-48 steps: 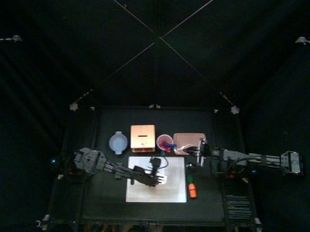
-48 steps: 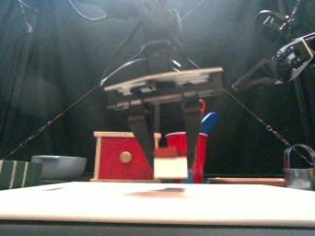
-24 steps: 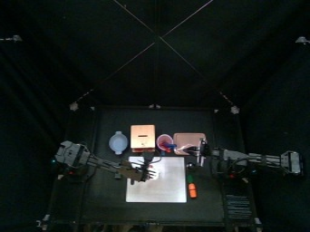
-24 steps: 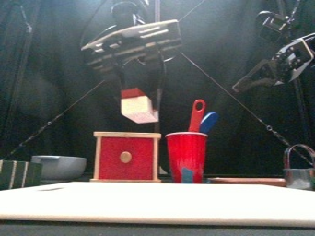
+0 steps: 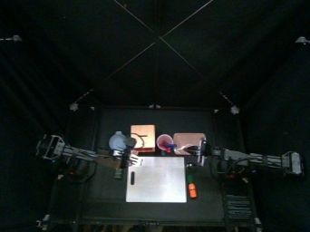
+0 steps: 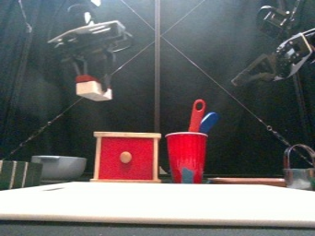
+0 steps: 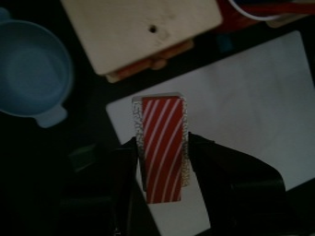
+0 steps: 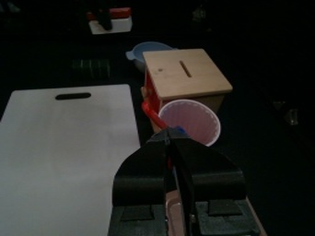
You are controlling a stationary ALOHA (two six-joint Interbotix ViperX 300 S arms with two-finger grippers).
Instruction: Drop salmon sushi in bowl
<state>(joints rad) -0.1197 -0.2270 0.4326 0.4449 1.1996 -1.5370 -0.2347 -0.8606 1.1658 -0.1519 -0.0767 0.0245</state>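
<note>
bowl (image 7: pixel 31 72) unobstructed, wooden box (image 7: pixel 133 35) beside

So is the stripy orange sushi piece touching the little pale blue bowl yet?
Apart. In the front view the orange-and-white striped salmon sushi piece hangs in the left gripper, high above the small round pale blue-grey bowl on the table.

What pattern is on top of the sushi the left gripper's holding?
The salmon sushi has orange-red and pale diagonal stripes over a whitish base; the left wrist view shows it best.

The black bench (image 5: pixel 109 195) carries a white cutting board (image 5: pixel 160 179) at its middle. Behind the board stand the pale blue-grey bowl (image 5: pixel 118 141), a wooden box (image 5: pixel 144 133) and a red cup (image 5: pixel 165 141). An orange item (image 5: pixel 191 190) lies just beside the board.
</note>
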